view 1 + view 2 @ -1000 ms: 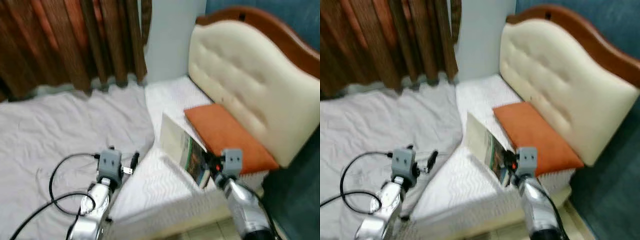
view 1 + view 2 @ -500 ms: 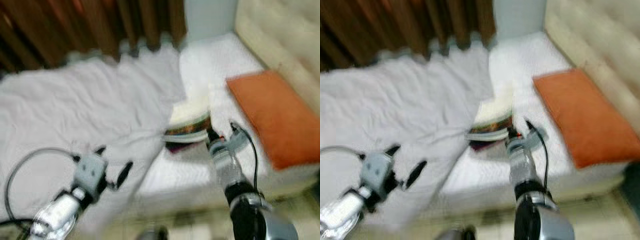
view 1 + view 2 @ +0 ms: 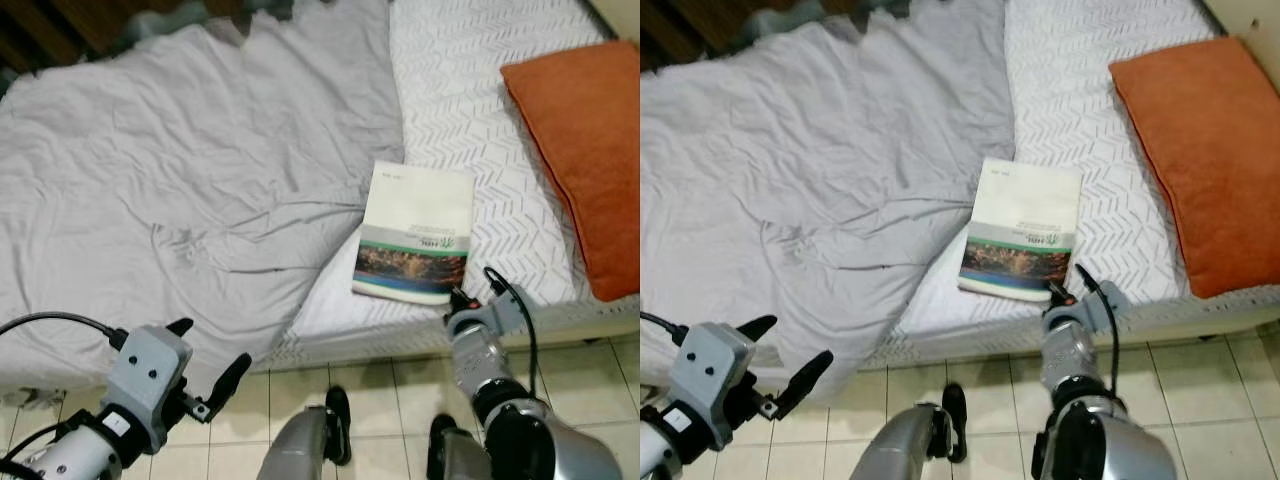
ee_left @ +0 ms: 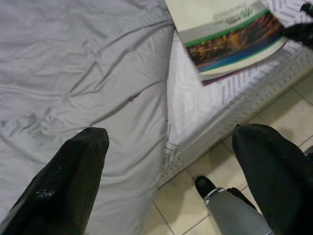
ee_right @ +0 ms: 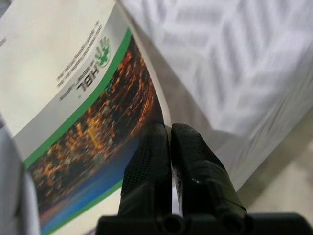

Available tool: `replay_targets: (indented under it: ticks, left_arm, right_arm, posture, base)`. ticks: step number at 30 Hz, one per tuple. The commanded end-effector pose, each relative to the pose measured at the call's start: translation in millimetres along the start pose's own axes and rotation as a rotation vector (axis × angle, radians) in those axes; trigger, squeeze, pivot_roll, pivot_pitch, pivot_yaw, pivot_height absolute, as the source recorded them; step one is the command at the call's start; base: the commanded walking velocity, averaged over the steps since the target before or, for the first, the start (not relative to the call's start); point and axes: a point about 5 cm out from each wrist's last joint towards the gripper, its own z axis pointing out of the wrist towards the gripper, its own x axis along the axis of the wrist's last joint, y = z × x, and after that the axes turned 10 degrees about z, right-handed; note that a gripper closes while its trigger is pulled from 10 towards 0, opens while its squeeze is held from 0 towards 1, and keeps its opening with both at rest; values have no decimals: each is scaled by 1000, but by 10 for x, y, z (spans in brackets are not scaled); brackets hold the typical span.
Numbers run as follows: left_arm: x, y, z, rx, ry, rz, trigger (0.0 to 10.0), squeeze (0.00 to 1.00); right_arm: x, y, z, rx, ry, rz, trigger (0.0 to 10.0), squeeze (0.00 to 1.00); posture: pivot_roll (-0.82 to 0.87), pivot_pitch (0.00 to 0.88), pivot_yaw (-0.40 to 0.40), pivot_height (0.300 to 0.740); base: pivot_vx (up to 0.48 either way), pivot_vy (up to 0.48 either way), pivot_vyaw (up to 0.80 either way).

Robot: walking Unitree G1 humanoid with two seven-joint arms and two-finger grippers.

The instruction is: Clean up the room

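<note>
So the bed (image 3: 480,90) took up most of the scene, with a white chevron-patterned mattress cover on the robot's right half. A big wrinkled grey sheet (image 3: 180,170) was spread over the left half and hung down over the bed's near edge toward the tiled floor (image 3: 400,385). An orange pillow (image 3: 585,150) sat on the far right side of the mattress, well apart from the sheet.

The book (image 3: 415,235) lay flat on the mattress near the bed's front edge, between the grey sheet and the pillow, its left edge just beside the sheet's border. The cover was cream on top with a green stripe and a city-lights photo along the bottom, and it had some small print I couldn't really read.

The right gripper (image 5: 170,147) was at the book's near corner. In the right wrist view its two black fingers were pinched tight together with the edge of the book's cover caught between them, so it was closed on the book. From the head camera you could see that arm reaching up from the floor side to the bed's edge.

The left gripper (image 4: 166,161) hovered higher up by the hanging sheet, fingers (image 4: 73,171) spread wide apart with nothing between them, not touching anything as far as I could tell.

No containers anywhere in there.
</note>
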Motion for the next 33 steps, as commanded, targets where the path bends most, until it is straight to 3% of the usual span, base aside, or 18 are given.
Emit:
replay_targets:
  ticks: [1, 3, 5, 10, 11, 16, 18, 19, 20, 21, 22, 24, 26, 28, 29, 32, 33]
  left_arm:
    - [-38, 43, -41, -13, -38, -17, 10000, 0]
    - [-41, 65, -36, -19, -35, -24, 10000, 0]
    - [-67, 180, -44, -73, -44, -55, 10000, 0]
    - [-172, 404, -89, -209, -70, -118, 10000, 0]
    - [-232, 507, -101, -252, -73, -136, 10000, 0]
    - [-272, 639, 0, -254, -4, -124, 10000, 0]
    - [-404, 824, 281, -193, 127, 33, 10000, 0]
    - [-404, 824, 281, -193, 127, 33, 10000, 0]
    - [-440, 866, 372, -181, 144, 56, 10000, 0]
    - [-440, 866, 372, -181, 144, 56, 10000, 0]
    - [-427, 920, 513, -171, 186, 69, 10000, 0]
    - [-404, 959, 617, -161, 216, 77, 10000, 0]
    - [-404, 959, 617, -161, 216, 77, 10000, 0]
    - [-421, 983, 768, -136, 231, 81, 10000, 0]
    - [-421, 983, 768, -136, 231, 81, 10000, 0]
    - [-418, 986, 1004, -86, 253, 40, 10000, 0]
    - [-418, 986, 1004, -86, 253, 40, 10000, 0]
  right_arm:
    - [20, 81, -5, -47, 6, -62, 10000, 0]
    - [89, 84, 11, -48, 21, -81, 10000, 0]
    - [237, 69, 45, -36, 52, -159, 10000, 0]
    - [339, 70, 63, -43, 75, -215, 10000, 0]
    - [416, 86, 71, -57, 96, -243, 10000, 0]
    - [532, 120, 81, -74, 121, -266, 10000, 0]
    - [624, 128, 92, -78, 134, -290, 10000, 0]
    - [624, 128, 92, -78, 134, -290, 10000, 0]
    - [640, 126, 94, -77, 137, -295, 10000, 0]
    - [640, 126, 94, -77, 137, -295, 10000, 0]
    - [674, 114, 98, -73, 145, -317, 10000, 0]
    - [703, 100, 102, -67, 153, -329, 10000, 0]
    - [703, 100, 102, -67, 153, -329, 10000, 0]
    - [724, 77, 107, -55, 159, -331, 10000, 0]
    - [724, 77, 107, -55, 159, -331, 10000, 0]
    - [739, 56, 114, -27, 152, -270, 10000, 0]
    - [739, 56, 114, -27, 152, -270, 10000, 0]
  posture:
    - [278, 525, 263, 740]
    - [270, 525, 258, 740]
    - [255, 531, 244, 740]
    - [242, 542, 225, 740]
    - [239, 543, 222, 740]
    - [226, 551, 200, 740]
    - [162, 586, 156, 740]
    - [162, 586, 156, 740]
    - [133, 596, 141, 740]
    - [133, 596, 141, 740]
    - [54, 616, 113, 740]
    - [25, 627, 101, 740]
    - [25, 627, 101, 740]
    - [-16, 655, 85, 740]
    - [-16, 655, 85, 740]
    - [-18, 656, 90, 740]
    - [-18, 656, 90, 740]
  base:
    - [0, 0, 0]
    - [0, 0, 0]
    - [0, 0, 0]
    - [0, 0, 0]
    - [0, 0, 0]
    - [0, 0, 0]
    - [0, 0, 0]
    - [0, 0, 0]
    - [0, 0, 0]
    - [0, 0, 0]
    - [0, 0, 0]
    - [0, 0, 0]
    - [0, 0, 0]
    - [0, 0, 0]
    - [0, 0, 0]
    - [0, 0, 0]
    - [0, 0, 0]
